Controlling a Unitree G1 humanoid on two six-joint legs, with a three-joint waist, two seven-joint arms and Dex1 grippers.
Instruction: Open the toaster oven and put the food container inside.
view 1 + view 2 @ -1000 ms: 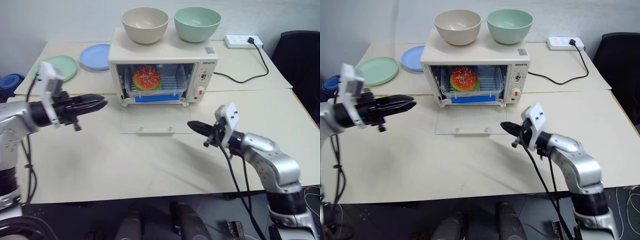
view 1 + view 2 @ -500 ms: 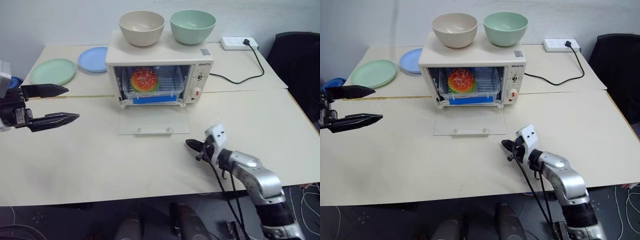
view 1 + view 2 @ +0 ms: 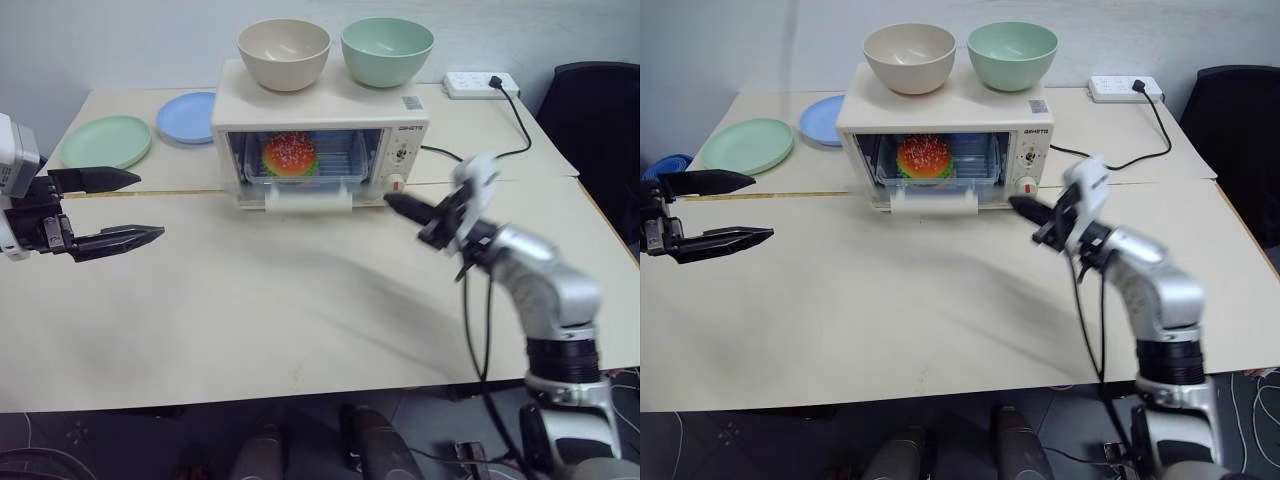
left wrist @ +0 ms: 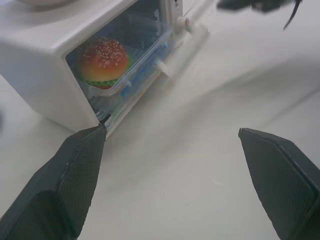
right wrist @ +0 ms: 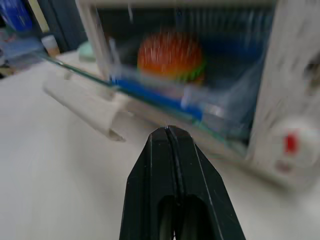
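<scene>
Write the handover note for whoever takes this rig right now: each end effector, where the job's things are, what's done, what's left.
Left end effector: open, empty, hanging over the table's left side, well clear of the toaster oven.
Right end effector: shut, empty, just off the oven's lower right front corner, near the red button.
Food container: inside the oven on the rack, hamburger showing through the glass.
Door: nearly shut; white handle stands a little out from the front.
Done: oven opened, container placed inside.
Left: nothing required; pressing the door fully closed looks optional.

A glossy glass door is seen on the toaster oven [image 3: 320, 135]; the tabletop [image 3: 250, 310] is matt and smooth.
</scene>
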